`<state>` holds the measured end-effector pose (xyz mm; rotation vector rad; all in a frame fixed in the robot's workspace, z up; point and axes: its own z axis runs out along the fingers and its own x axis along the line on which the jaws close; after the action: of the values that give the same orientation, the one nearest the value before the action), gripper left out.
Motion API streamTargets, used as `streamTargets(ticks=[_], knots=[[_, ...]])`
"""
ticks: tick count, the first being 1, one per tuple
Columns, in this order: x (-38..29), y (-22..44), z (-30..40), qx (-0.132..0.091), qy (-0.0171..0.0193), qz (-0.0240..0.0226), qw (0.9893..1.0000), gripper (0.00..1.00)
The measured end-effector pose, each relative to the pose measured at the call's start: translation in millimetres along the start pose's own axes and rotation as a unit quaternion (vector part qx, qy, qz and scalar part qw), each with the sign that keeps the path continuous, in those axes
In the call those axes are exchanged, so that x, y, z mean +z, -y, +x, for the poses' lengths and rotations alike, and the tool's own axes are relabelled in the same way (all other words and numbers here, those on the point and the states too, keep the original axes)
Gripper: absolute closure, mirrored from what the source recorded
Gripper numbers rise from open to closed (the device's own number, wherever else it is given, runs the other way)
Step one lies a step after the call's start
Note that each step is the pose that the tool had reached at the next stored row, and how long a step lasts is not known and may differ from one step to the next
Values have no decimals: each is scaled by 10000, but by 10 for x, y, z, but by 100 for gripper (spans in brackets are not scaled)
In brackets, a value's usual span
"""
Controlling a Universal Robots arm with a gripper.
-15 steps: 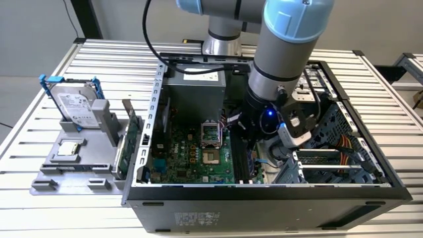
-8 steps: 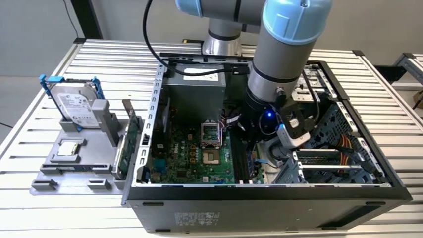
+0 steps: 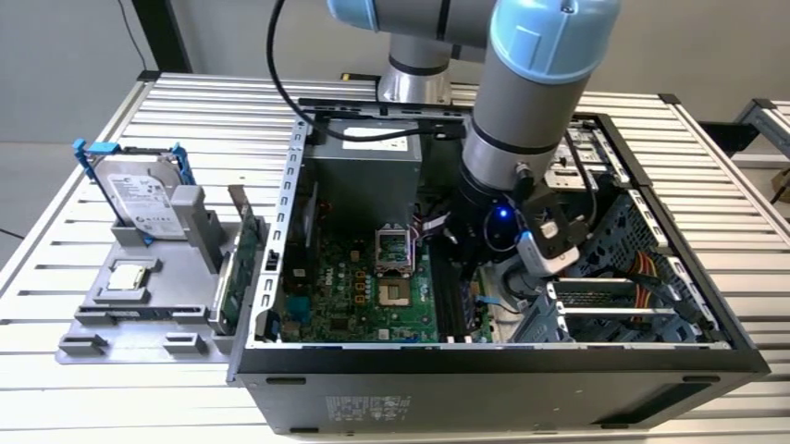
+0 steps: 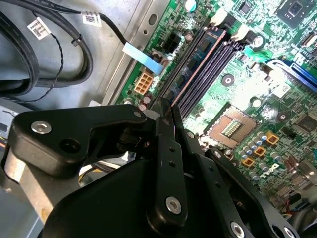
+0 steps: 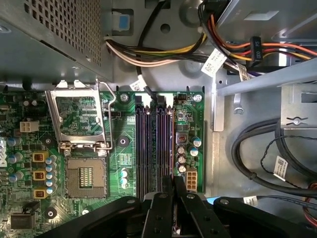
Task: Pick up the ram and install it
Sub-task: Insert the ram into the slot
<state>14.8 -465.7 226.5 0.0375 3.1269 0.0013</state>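
The ram [image 4: 196,58], a thin blue stick, stands on edge along the outermost of the black memory slots [image 4: 214,62] on the green motherboard [image 4: 257,79], nearest the board's edge. My gripper [image 4: 170,113] is shut on it, the two black fingers pressed close around it. In the first wrist view the gripper [image 5: 172,191] sits over the slots [image 5: 151,144], beside the open processor socket [image 5: 85,177]. In the exterior view my arm [image 3: 531,102] reaches down into the open computer case [image 3: 494,370].
Bundled power cables [image 5: 163,52] and black cables [image 4: 29,54] lie beside the board. A drive cage [image 3: 605,305] fills the case's side at the exterior view's right. Outside the case, a grey tray [image 3: 136,314] holds a hard drive [image 3: 142,194], a green card [image 3: 247,245] and a chip [image 3: 128,277].
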Motion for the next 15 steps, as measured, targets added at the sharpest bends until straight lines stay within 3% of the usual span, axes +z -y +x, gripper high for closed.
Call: streamTargets(ticks=[5,15], knots=[[-42,3,-9,0,-3,11,10000,100],[-39,13,14,-1,-3,11,10000,100]])
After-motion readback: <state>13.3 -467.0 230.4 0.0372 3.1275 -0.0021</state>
